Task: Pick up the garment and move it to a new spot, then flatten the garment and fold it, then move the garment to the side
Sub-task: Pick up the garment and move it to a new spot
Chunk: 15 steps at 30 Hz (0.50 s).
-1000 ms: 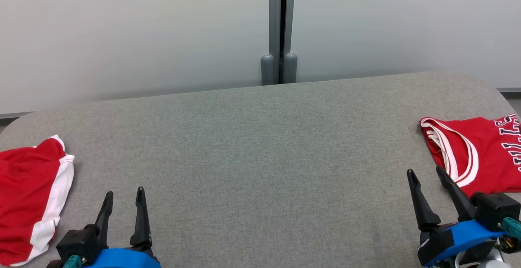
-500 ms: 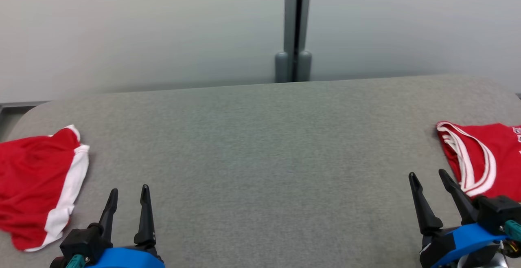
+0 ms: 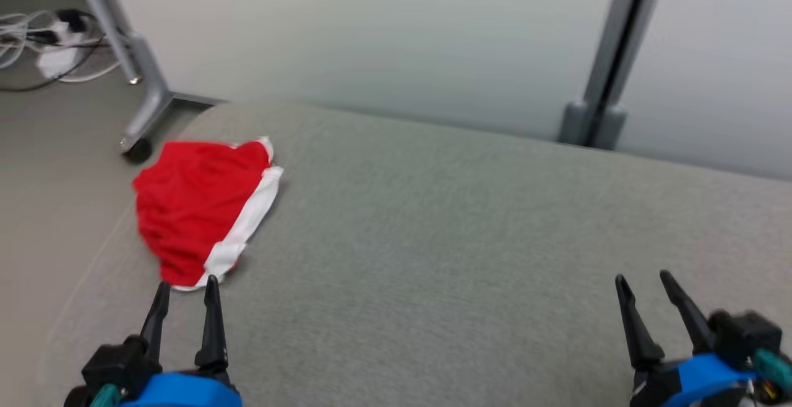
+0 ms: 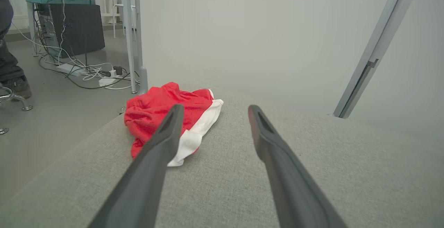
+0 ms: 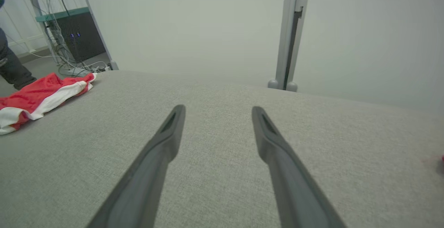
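Head view looks down on a grey padded table (image 3: pixel 445 234), with the red garment (image 3: pixel 198 203) lying crumpled near its left end, close to the far left corner. A white band runs along the garment's right edge and curls under at the near hem. The left gripper (image 3: pixel 188 281) sits at the lower left with its two dark fingers spread apart and nothing between them. The fingertips point up at the garment's near hem, which lies just beyond them; from this angle I cannot tell whether tip and cloth touch. The right gripper (image 3: pixel 642 276) is at the lower right, also spread wide and empty, well apart from the garment with bare grey cloth between them.

Seen from the left wrist, the garment lies ahead and a little to the left of the gap between the fingers. The left finger crosses in front of the red cloth, while the white band reaches toward the middle of the gap. The cloth rests in soft folds on the table, near its edge.

From the right wrist, the garment shows low at the far left of the table, far off to the side of the parted fingers, which point at bare table.

Behind the table stands a pale wall panel with a grey post (image 3: pixel 609 79). On the floor to the left are a metal leg (image 3: pixel 141 110) and a tangle of cables (image 3: pixel 43 42).
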Available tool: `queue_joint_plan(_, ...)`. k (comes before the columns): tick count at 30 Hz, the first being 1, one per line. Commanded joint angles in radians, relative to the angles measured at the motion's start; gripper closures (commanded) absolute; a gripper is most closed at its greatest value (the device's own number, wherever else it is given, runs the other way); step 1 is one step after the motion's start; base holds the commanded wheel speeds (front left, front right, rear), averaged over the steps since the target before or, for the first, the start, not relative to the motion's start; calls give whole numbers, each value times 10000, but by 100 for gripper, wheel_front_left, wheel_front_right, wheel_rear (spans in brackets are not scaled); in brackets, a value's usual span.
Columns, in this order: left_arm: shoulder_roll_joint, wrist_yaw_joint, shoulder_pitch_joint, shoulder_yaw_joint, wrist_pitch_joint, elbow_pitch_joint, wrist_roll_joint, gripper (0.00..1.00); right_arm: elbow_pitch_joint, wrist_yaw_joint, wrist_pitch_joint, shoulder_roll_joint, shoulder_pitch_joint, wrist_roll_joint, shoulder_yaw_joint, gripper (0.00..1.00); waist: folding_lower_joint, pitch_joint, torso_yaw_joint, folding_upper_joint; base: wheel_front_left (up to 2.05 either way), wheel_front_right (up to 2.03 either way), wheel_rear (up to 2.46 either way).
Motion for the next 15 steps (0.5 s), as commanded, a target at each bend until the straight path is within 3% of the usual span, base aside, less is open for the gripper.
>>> queue_joint_plan(1, -10, -16, -18, 71, -42, -31, 88, 0, 37, 1, -42, 42, -81, -5, -1, 0, 0, 343, 467, 0, 0, 0, 0)
queue_joint_plan(8, -24, -82, 164, 344, -41, -18, 115, 0, 311, 1, -163, 68, -294, -22, 200, 0, 0, 346, 1422, 0, 0, 0, 0)
queue_joint_plan(15, -147, -192, 142, 479, -41, 7, 178, 0, 259, 1, -133, 92, -431, 12, 251, 0, 0, 510, 1706, 0, 0, 0, 0)
